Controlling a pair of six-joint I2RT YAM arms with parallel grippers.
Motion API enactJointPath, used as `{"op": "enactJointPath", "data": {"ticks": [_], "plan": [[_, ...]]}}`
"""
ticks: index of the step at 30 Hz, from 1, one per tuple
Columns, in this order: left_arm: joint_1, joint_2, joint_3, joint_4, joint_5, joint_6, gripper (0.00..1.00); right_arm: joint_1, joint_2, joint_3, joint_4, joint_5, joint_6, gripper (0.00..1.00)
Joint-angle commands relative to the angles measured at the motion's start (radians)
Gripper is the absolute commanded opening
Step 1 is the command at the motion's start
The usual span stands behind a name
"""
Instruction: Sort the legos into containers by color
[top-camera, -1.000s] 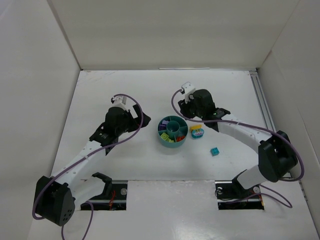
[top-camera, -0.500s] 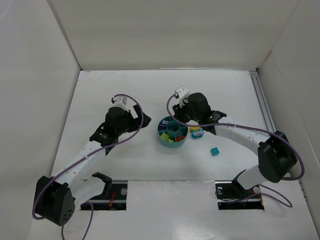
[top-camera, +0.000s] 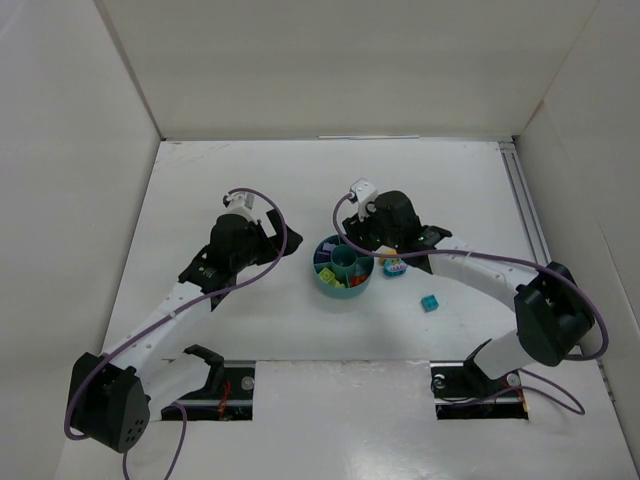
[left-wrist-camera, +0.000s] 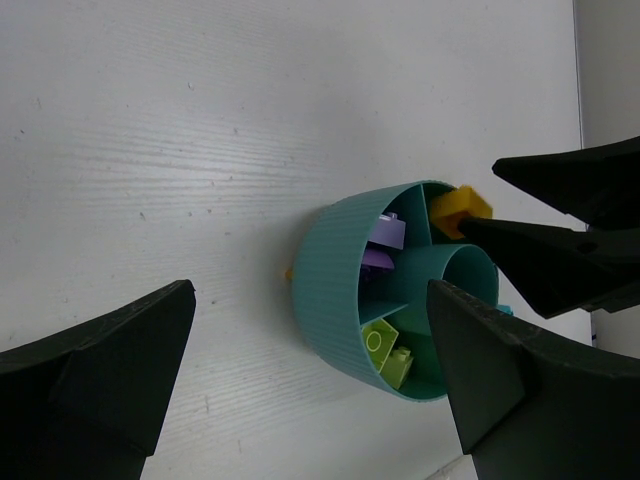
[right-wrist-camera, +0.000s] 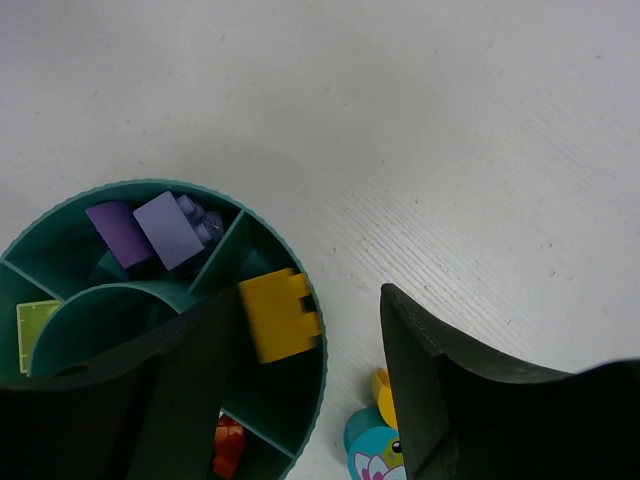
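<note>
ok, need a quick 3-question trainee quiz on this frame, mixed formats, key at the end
1. True or false: the left tool is shut on a brick.
2. Which small plastic brick sits between the right tool's open jaws, at the rim of the round teal plastic dish? A red, B yellow, C purple.
3. What colour is the lone small plastic brick on the white table, on the right arm's side of the dish and apart from it?

Key: 1 false, it is wide open and empty. 2 B, the yellow brick. 3 teal.
</note>
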Motion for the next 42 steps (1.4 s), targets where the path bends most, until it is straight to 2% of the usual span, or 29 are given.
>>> {"op": "enactJointPath", "data": {"ticks": [1, 9, 11, 14, 18, 19, 21, 23, 27, 30, 36, 42], "plan": [[0.006, -0.029, -0.014, 0.033, 0.012, 0.016, 1.00, 0.009, -0.051, -0.003, 0.036, -0.028, 0.023, 0.65], [0.006, -0.038, -0.014, 0.033, 0.030, 0.037, 1.00, 0.009, -0.147, -0.031, 0.036, -0.028, 0.023, 0.65], [-0.018, -0.047, 0.012, 0.033, 0.030, 0.060, 1.00, -0.005, -0.178, -0.041, 0.026, -0.028, 0.023, 0.68], [-0.099, -0.038, 0.066, 0.044, 0.030, 0.135, 1.00, -0.041, -0.253, -0.061, -0.013, -0.028, 0.032, 0.72], [-0.254, 0.061, 0.185, 0.024, 0.031, 0.273, 1.00, -0.150, -0.379, -0.088, -0.172, 0.047, 0.032, 0.77], [-0.339, 0.091, 0.218, 0.009, 0.002, 0.295, 1.00, -0.170, -0.429, -0.098, -0.204, 0.065, 0.019, 0.77], [-0.441, 0.169, 0.294, -0.019, -0.129, 0.317, 1.00, -0.218, -0.474, -0.118, -0.284, 0.077, -0.014, 0.81], [-0.460, 0.209, 0.331, -0.031, -0.151, 0.317, 1.00, -0.236, -0.514, -0.118, -0.345, 0.077, -0.057, 0.82], [-0.469, 0.246, 0.370, 0.013, -0.080, 0.317, 1.00, -0.236, -0.549, -0.193, -0.402, 0.096, -0.078, 0.91], [-0.469, 0.246, 0.370, 0.038, -0.080, 0.317, 1.00, -0.236, -0.549, -0.267, -0.358, 0.073, -0.052, 1.00], [-0.469, 0.237, 0.359, 0.029, -0.092, 0.297, 1.00, -0.160, -0.439, -0.321, -0.180, 0.065, -0.032, 1.00], [-0.469, 0.203, 0.339, 0.019, -0.115, 0.288, 1.00, -0.118, -0.243, -0.310, -0.060, 0.102, 0.023, 1.00]]}}
